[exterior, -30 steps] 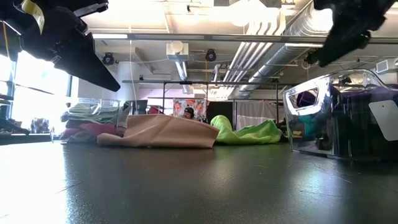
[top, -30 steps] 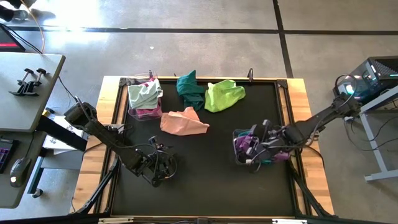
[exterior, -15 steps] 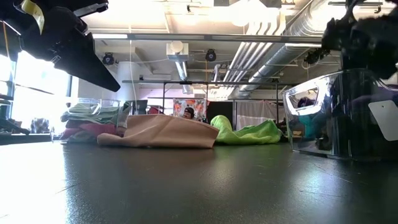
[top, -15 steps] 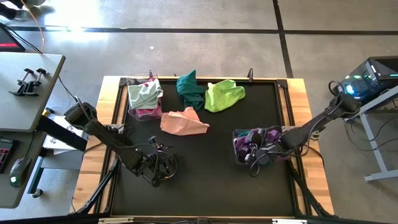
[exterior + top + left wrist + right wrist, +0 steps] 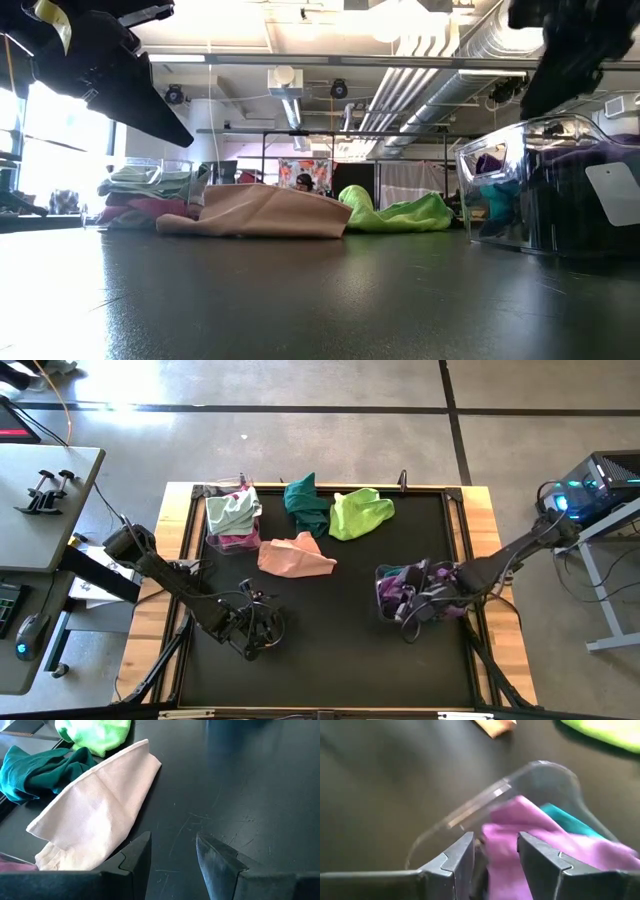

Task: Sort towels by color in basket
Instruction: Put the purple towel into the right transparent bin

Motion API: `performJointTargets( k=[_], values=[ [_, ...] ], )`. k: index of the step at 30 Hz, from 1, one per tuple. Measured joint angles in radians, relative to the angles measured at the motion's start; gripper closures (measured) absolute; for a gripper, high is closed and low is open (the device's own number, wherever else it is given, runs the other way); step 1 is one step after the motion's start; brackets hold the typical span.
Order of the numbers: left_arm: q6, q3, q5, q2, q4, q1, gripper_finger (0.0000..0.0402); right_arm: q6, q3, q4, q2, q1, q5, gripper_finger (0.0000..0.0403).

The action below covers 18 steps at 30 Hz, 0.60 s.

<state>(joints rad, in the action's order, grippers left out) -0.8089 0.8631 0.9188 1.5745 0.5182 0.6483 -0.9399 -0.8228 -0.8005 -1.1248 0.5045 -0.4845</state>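
Observation:
A teal towel [image 5: 305, 505], a lime towel [image 5: 360, 512] and a peach towel [image 5: 295, 555] lie loose on the black mat. A mint towel [image 5: 233, 510] tops a magenta one [image 5: 238, 542] in a clear basket [image 5: 209, 532] at the far left. A second clear basket [image 5: 381, 600] at the right holds a purple towel [image 5: 520, 840] and a teal one [image 5: 565, 820]. My right gripper [image 5: 495, 837] is open above this basket's rim [image 5: 485, 800], over the purple towel. My left gripper [image 5: 172, 837] hangs open over bare mat near the peach towel [image 5: 95, 810].
The mat sits in a wooden-edged frame [image 5: 470, 540]. Bare mat [image 5: 330, 650] stretches between the arms and along the near side. A side table [image 5: 40, 510] stands off the table's left, equipment [image 5: 600, 480] off its right.
My right gripper has dipped toward the right-hand basket and come back up, ending close to where it began, still open. My left arm has kept still. The loose towels have not moved.

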Motion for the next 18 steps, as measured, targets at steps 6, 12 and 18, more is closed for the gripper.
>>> performJointTargets(
  k=[6, 12, 18],
  values=[
    [0.0, 0.0, 0.0, 0.0, 0.0, 0.0, 0.0259, -0.181, -0.166, -0.365, 0.001, -0.008, 0.072, 0.026],
    [0.0, 0.0, 0.001, 0.0, 0.0, 0.0, 0.0259, -0.29, -0.147, -0.489, 0.001, -0.078, 0.15, 0.0306],
    [0.0, 0.0, 0.003, 0.0, -0.009, 0.0, 0.0259, -0.29, -0.039, -0.465, -0.038, -0.172, 0.209, 0.0367]
  ],
)
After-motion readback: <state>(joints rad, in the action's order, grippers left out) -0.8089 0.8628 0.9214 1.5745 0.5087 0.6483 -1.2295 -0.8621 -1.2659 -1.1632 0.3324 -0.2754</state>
